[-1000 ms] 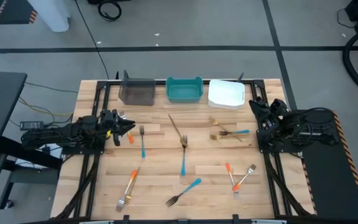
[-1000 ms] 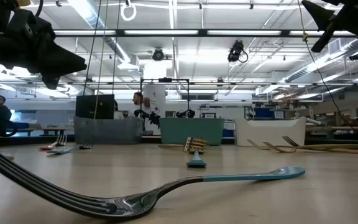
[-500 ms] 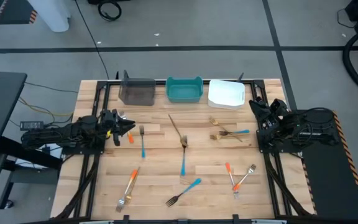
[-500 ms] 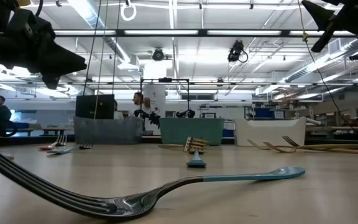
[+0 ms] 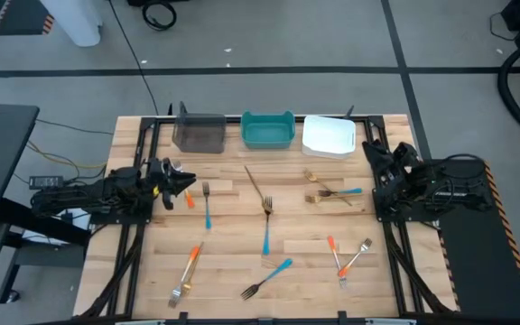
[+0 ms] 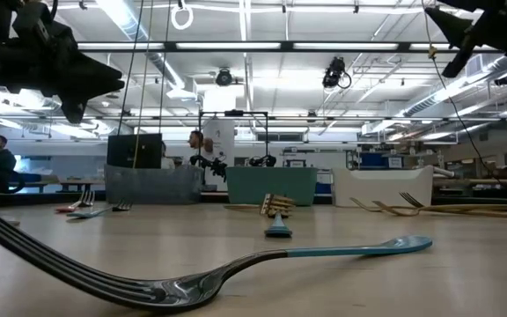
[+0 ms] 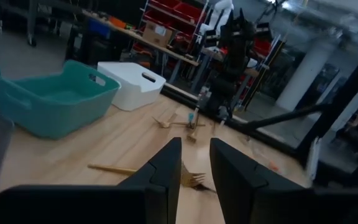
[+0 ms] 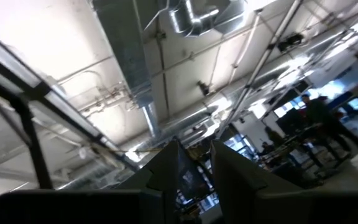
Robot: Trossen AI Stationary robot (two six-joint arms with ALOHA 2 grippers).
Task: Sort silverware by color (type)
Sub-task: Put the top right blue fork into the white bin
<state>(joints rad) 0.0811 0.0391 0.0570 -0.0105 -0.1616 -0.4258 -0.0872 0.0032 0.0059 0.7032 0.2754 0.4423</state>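
Note:
The silverware lies scattered flat on the wooden table (image 5: 233, 253). Blue-handled forks (image 5: 208, 208) (image 5: 266, 233) (image 5: 269, 276) lie around the middle, and orange-handled ones (image 5: 189, 268) (image 5: 335, 256) toward the near edge. Gold forks (image 5: 256, 184) (image 5: 320, 183) (image 5: 358, 253) lie in the middle and at the right. My left gripper (image 5: 188, 183) (image 7: 194, 146) hovers level at the table's left edge, open and holding nothing. My right gripper (image 5: 368, 153) (image 8: 194, 149) is raised at the right edge, tilted up toward the ceiling, open and holding nothing.
Three bins stand in a row at the far edge: a grey one (image 5: 199, 134), a teal one (image 5: 268, 130) and a white one (image 5: 329, 136). A short orange piece (image 5: 189, 200) lies just under my left gripper. People show in the room beyond the table.
My left gripper has rolled slightly about its own pointing line without leaving its place. The forks lie as before.

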